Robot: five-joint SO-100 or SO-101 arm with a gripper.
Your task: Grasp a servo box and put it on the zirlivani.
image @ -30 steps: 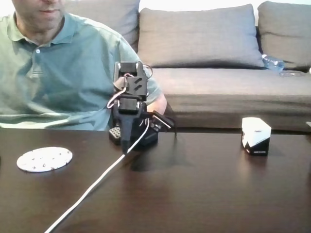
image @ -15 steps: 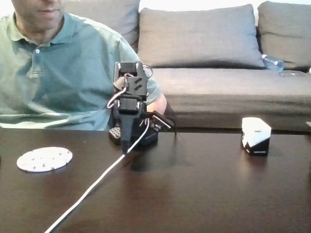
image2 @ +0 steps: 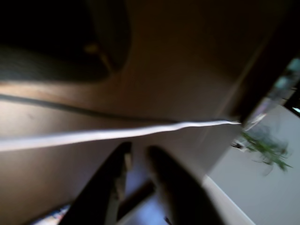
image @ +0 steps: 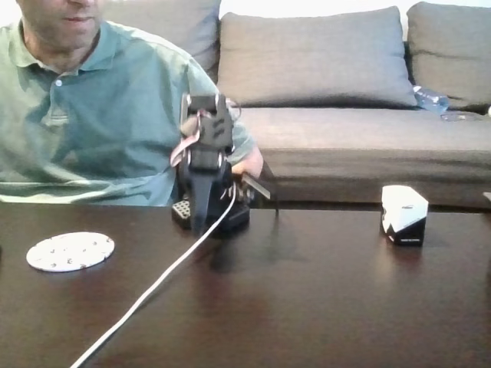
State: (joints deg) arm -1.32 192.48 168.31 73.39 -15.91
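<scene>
dark bench (image: 322,307) carries the zirlivani (image: 70,251) at left and the servo box (image: 403,215) far right, well apart. between them the jaws (image2: 138,157) point down, slightly parted, holding nothing.

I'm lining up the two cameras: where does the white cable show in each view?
Fixed view: the white cable runs from the arm's base at centre down to the bottom-left edge across the dark table.
Wrist view: the cable crosses as a blurred, near-horizontal band from the left edge to the right of centre, above the gripper.
Shared landmark: the dark table.
</scene>
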